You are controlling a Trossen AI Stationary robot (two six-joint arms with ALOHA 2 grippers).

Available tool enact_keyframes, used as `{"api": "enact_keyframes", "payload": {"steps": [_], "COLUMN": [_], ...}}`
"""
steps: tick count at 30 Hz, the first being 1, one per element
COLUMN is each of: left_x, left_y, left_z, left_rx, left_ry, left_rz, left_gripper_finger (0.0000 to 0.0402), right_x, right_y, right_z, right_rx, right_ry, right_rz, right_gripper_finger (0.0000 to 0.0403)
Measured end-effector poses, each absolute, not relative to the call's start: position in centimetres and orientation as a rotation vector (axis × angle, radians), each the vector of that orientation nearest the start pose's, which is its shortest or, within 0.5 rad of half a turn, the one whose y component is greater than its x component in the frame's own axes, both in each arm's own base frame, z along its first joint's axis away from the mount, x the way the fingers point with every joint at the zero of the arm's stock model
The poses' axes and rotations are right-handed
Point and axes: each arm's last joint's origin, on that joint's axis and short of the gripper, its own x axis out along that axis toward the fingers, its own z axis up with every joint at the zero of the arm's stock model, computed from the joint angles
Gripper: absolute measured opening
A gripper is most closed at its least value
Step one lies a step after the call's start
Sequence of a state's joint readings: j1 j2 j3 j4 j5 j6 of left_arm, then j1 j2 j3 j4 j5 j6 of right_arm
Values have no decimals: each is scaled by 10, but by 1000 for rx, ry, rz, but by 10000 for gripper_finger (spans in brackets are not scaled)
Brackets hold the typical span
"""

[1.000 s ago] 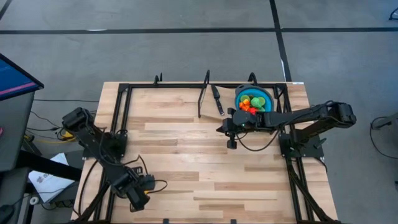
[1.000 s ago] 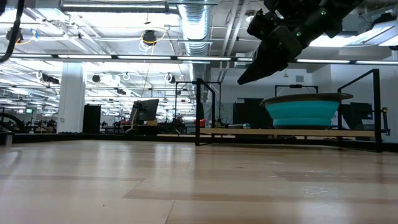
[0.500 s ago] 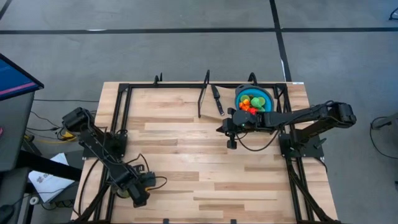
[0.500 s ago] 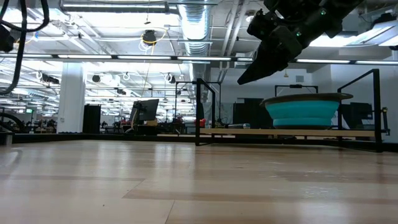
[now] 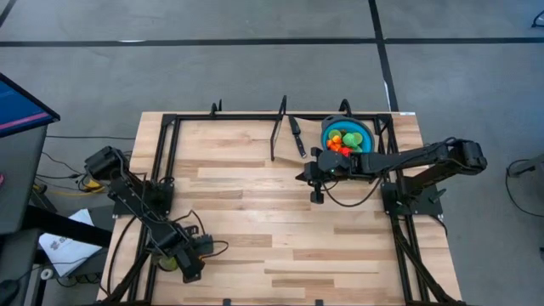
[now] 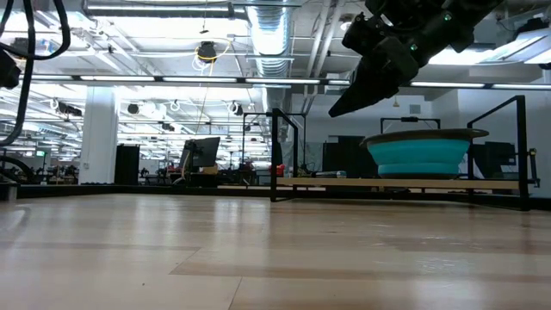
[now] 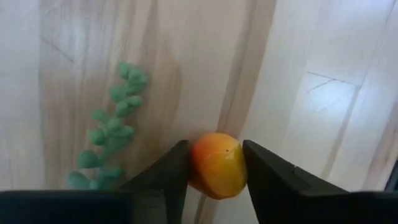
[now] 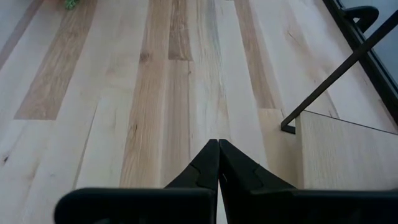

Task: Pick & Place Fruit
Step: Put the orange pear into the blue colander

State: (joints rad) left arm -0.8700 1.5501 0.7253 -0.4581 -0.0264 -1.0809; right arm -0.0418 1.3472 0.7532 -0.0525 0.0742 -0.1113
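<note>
Fruit between my left fingers, grip closing.

My left gripper (image 7: 214, 171) has its two fingers against either side of an orange-yellow fruit (image 7: 217, 164), low at the table's near left edge, a green leafy sprig (image 7: 111, 134) just beside it. I judge this the pick; next comes a short, slow move and a release, still near the left side. My right gripper (image 8: 217, 163) hangs pinched shut near the blue bowl. From above, my left arm hides the fruit.

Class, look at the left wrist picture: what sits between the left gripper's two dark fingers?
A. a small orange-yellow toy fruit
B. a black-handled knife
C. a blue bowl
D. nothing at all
A: the small orange-yellow toy fruit sits between the two fingers of the left gripper, beside a green leafy sprig on the wooden table.
</note>
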Motion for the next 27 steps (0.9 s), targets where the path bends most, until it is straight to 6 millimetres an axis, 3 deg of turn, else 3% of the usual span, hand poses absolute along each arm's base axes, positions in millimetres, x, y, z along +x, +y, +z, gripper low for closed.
{"api": "enact_keyframes", "payload": {"steps": [4,15,22,27], "left_x": [165,179,206,227], "left_y": [-195,-196,-182,-160], "left_z": [136,145,161,174], "left_rx": [-363,-475,-606,-650], "left_ry": [1368,1272,1117,991], "left_rz": [-41,-101,-119,-119], "left_gripper_finger": [117,116,118,115], "right_x": [275,275,275,275], "right_y": [-14,-14,-14,-14], "right_z": [215,215,216,216], "right_rx": [-120,-137,-173,-201], "right_ry": [652,653,649,651], "right_rz": [-76,-69,-58,-48], "right_gripper_finger": [0,0,0,0]}}
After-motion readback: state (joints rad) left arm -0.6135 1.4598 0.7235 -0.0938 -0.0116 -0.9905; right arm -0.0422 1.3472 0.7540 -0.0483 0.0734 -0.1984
